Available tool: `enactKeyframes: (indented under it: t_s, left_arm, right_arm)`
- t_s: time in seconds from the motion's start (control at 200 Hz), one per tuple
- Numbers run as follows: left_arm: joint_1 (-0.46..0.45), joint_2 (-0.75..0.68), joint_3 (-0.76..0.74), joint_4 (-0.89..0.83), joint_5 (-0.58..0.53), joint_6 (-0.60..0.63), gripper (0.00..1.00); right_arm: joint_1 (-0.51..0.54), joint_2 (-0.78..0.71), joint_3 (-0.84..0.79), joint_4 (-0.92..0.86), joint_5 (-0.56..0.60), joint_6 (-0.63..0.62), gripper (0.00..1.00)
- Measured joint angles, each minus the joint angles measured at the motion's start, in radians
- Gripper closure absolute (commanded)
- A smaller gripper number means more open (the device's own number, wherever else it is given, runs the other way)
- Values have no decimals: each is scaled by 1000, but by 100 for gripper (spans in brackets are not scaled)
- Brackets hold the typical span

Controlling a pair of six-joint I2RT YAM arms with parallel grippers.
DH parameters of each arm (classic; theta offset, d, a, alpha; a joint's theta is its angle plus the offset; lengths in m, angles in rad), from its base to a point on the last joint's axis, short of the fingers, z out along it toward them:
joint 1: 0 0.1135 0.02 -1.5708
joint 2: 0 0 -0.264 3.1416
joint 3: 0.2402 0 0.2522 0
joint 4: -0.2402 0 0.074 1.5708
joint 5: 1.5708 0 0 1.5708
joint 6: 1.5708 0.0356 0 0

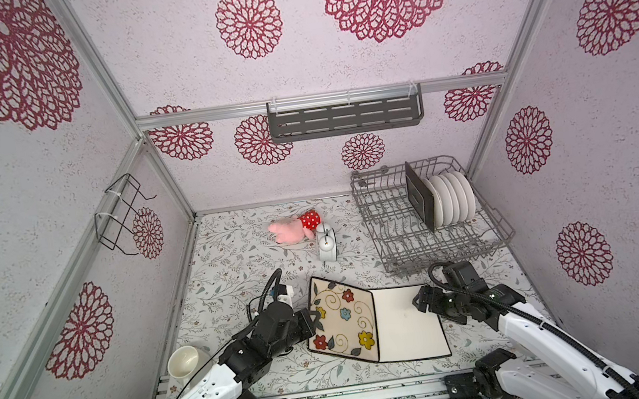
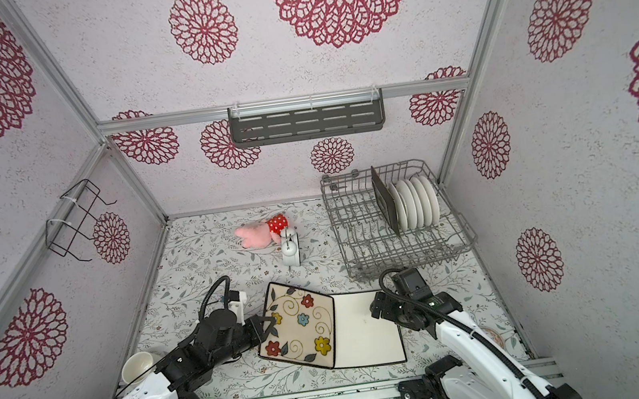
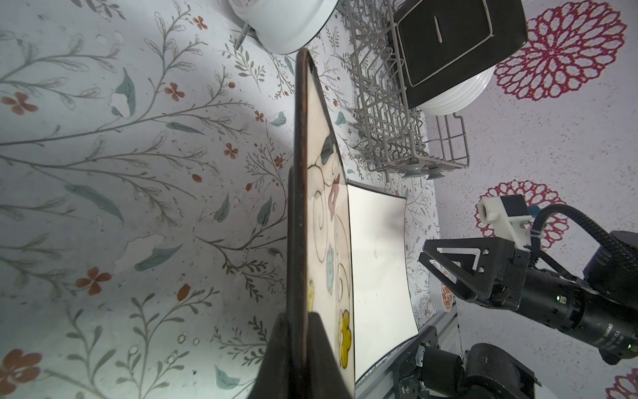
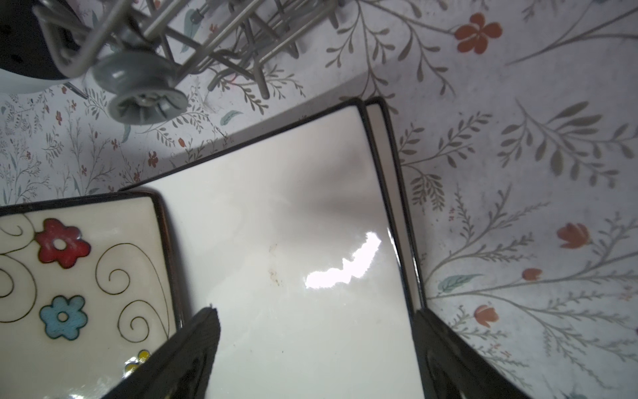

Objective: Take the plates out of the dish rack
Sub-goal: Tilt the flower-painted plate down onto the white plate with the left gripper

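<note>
My left gripper is shut on the left rim of a cream flowered square plate. That plate's right part overlaps a large white black-rimmed rectangular plate lying flat at the table's front, with a second one under it. My right gripper hangs open over that plate's right side, holding nothing. At the back right, the grey wire dish rack holds an upright dark square plate and several round white plates.
A pink plush toy and a white alarm clock lie mid-table. A white mug stands front left, beside my left arm. A small round white thing with an orange print lies under my right arm. A grey shelf hangs on the back wall.
</note>
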State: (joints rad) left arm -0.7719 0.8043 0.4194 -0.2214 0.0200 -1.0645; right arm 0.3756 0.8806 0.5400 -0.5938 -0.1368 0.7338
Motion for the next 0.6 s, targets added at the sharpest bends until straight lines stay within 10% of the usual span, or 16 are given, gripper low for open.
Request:
enactKeyframes:
  t_s: [0.6]
  left_arm:
    - [-106,39,0,37,-122,-43,100]
  right_arm:
    - [0,14,-26,47,-23,1,8]
